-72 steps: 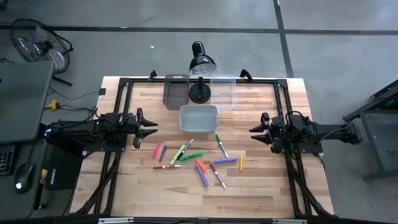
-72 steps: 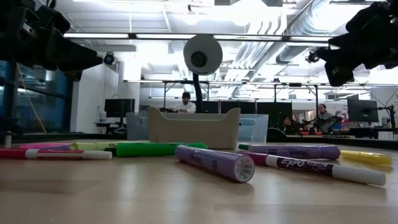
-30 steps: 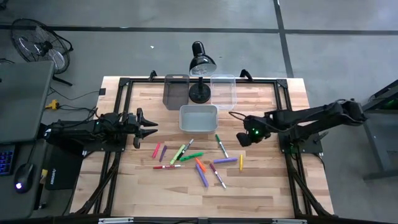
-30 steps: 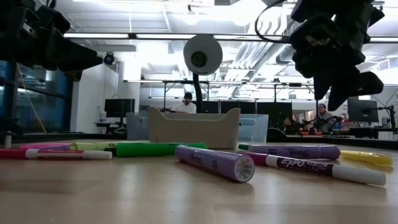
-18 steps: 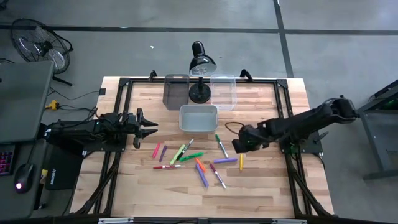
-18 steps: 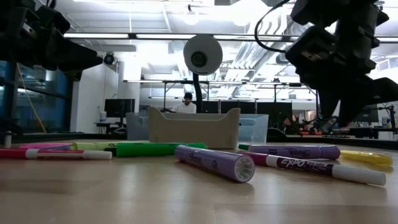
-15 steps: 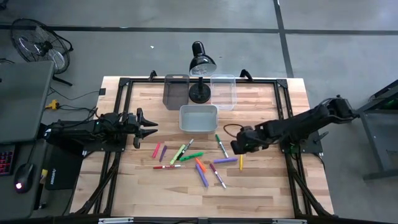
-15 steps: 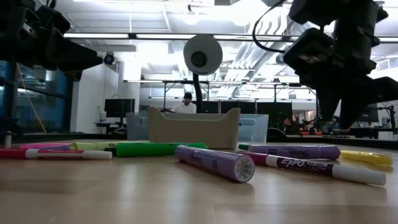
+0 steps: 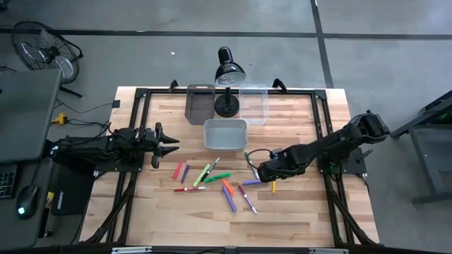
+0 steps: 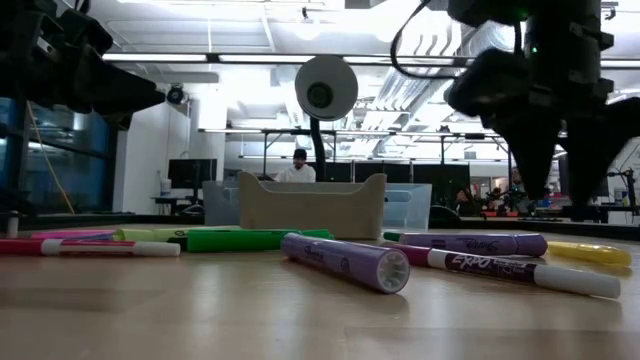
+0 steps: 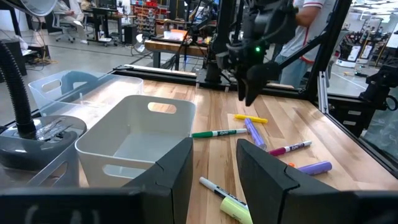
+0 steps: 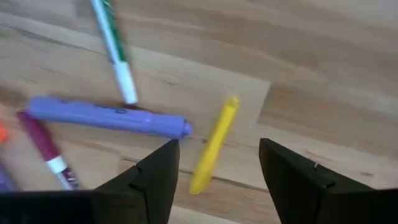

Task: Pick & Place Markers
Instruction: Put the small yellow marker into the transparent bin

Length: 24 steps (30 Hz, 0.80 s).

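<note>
Yellow marker (image 12: pixel 214 144) looks light, rigid and slick plastic, prob rolls easy, so I'd pinch it mid-barrel, across the short axis; right gripper (image 12: pixel 217 171) hangs right over it w/ fingers spread, marker lying between them, no contact yet. It's a thin capped yellow pen flat on the tabletop (image 9: pixel 296 212), just beside the tip of a purple marker (image 12: pixel 109 116) and near a green-capped one (image 12: pixel 113 46), on the right side of the marker scatter. Left gripper (image 9: pixel 166 144) waits at the left edge, fingers apart, holding nothing.
</note>
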{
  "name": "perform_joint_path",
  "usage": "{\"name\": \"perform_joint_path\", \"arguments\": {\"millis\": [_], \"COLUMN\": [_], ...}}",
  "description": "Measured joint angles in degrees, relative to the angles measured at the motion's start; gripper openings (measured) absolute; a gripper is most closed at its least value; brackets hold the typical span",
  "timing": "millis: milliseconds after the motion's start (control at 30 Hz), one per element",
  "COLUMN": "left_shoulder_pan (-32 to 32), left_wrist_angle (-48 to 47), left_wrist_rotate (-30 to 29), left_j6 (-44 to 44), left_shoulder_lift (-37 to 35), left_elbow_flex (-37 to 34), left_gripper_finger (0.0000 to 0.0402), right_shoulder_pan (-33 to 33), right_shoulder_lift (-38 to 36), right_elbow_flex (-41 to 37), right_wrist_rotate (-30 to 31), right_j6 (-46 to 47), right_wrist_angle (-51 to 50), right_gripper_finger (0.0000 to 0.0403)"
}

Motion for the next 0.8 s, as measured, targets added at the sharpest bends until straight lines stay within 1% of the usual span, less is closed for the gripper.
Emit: {"name": "perform_joint_path", "arguments": {"millis": [100,433,633,800], "left_shoulder_pan": [0.0,0.01,0.0,0.01], "left_wrist_angle": [0.0,0.01,0.0,0.01], "left_wrist_rotate": [0.0,0.0,-0.02,0.0], "left_j6": [0.0,0.0,0.0,0.0], "left_shoulder_lift": [0.01,-0.01,0.0,-0.01], "left_elbow_flex": [-0.01,-0.01,-0.01,-0.01], "left_gripper_finger": [0.0122,0.0122,0.0122,0.0122], "right_shoulder_pan": [0.38,0.07,-0.79,-0.95], "right_shoulder_lift": [1.17,1.34,1.4,1.4], "right_elbow_flex": [0.02,0.02,-3.75,-3.81], "right_wrist_rotate": [-1.15,0.22,-1.38,-0.94], "right_j6": [0.6,2.06,1.7,1.47], "right_wrist_angle": [-0.66,-1.93,3.58,2.5], "right_gripper_finger": [0.0213,0.0209,0.0209,0.0209]}}
